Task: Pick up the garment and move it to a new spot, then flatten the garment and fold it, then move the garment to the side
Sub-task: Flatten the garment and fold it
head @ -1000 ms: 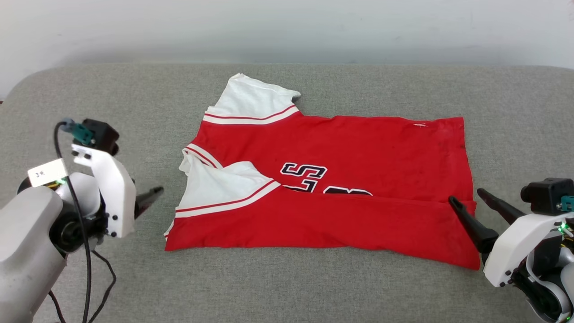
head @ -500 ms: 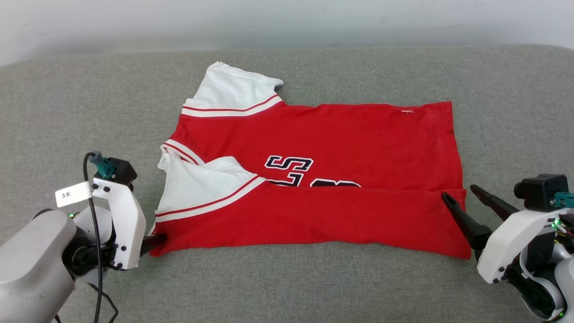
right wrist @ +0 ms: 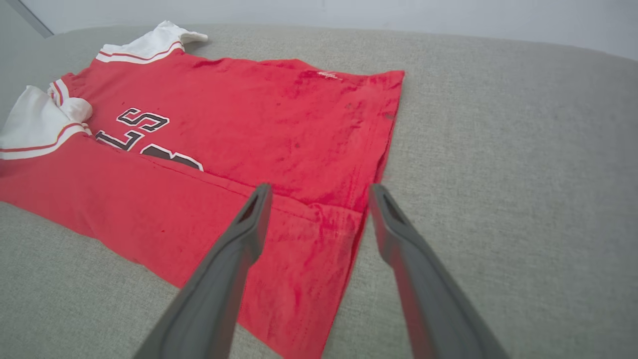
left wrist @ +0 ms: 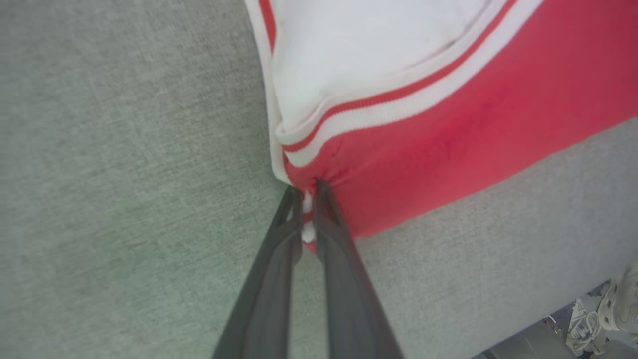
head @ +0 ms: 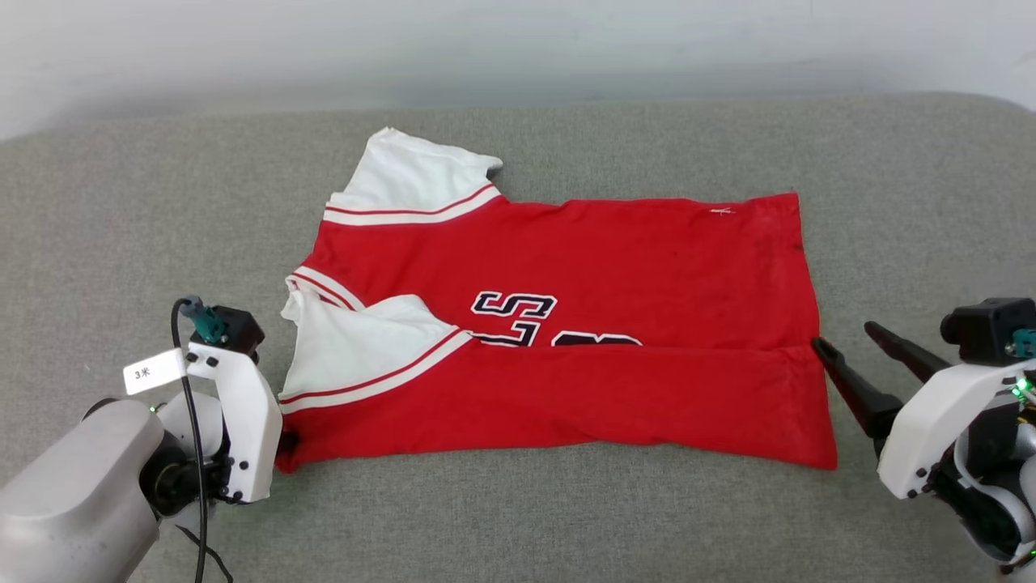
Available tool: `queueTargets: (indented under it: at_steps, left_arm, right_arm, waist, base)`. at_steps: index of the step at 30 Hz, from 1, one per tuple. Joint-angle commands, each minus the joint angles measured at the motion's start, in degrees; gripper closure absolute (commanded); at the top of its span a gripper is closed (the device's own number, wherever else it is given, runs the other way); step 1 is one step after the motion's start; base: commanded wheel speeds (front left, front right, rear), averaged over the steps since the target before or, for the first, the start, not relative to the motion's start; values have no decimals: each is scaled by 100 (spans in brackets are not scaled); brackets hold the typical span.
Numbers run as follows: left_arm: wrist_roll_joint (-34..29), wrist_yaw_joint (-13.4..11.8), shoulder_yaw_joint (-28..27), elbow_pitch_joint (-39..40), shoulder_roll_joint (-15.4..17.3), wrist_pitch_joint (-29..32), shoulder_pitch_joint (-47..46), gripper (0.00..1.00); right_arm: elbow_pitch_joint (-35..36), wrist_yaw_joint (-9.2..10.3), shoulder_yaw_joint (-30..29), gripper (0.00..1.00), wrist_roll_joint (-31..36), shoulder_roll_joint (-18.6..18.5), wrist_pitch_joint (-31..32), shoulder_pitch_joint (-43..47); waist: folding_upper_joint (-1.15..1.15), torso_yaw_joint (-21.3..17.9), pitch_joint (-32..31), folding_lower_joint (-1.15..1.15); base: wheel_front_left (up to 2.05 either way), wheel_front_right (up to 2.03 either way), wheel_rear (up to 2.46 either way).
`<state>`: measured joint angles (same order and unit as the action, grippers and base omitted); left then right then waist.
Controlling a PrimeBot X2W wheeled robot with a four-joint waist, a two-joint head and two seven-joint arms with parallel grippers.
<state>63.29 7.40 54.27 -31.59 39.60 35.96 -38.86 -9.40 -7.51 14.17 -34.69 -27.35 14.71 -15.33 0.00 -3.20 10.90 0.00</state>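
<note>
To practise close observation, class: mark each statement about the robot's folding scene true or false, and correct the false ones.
1. The left tool is shut on the garment at its near corner on the robot's left. True.
2. The right tool is clamped on the hem. False: its jaws stand open at the hem, one finger over the cloth and one over the cushion, holding nothing.
3. The garment lies on a grey cushion. True.
4. The garment is spread in one flat layer. False: its near edge is folded over, covering the lower part of the letters.
5. The sleeves are red. False: they are white with striped trim.
</note>
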Motion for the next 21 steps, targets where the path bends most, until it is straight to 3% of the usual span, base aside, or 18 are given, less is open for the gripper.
queueTargets:
  at_steps: [1, 8, 13, 21]
  left_arm:
    - [28, 5, 118, -29, -60, -14, 237, 100]
    - [51, 6, 101, 415, 253, -461, -80, 100]
    - [-29, 5, 186, 807, 457, -702, -165, 100]
    - [-112, 6, 247, 1061, 417, -819, -278, 100]
  right_arm:
    - [52, 5, -17, 0, 4, -44, 46, -81]
    - [396, 5, -171, 0, -52, -490, 824, -290]
    - [641, 6, -134, 0, -196, -847, 2030, -331]
    - [565, 5, 40, 0, -221, -767, 3178, -197]
  waist:
    - [0, 21, -124, 0]
    - [0, 57, -291, 0]
    - [0, 122, -284, 0]
    - [0, 247, -88, 0]
  base:
    - [0, 0, 0]
    - [0, 0, 0]
    - [0, 0, 0]
    - [0, 0, 0]
